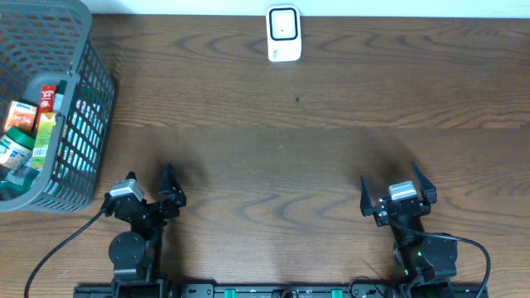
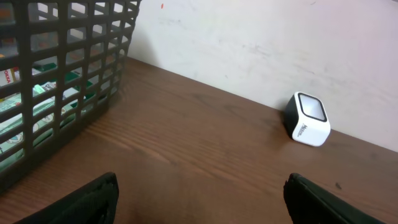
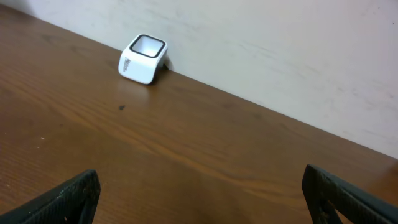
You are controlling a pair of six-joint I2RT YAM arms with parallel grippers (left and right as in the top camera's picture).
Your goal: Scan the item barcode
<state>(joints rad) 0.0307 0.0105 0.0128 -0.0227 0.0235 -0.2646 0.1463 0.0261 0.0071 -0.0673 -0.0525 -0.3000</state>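
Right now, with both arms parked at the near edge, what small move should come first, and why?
Probably lift the left gripper and swing it toward the basket. Both it and the right gripper stand open and empty, the packets all lie in the basket on the left, and nothing sits in front of the scanner at the far edge.

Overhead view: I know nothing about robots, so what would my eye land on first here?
Probably the gray mesh basket at the left end of the table, with colorful grocery packs inside. Next comes the small white scanner, standing alone at the far edge near the middle. Along the near edge, the left tool and right tool both sit open and empty.
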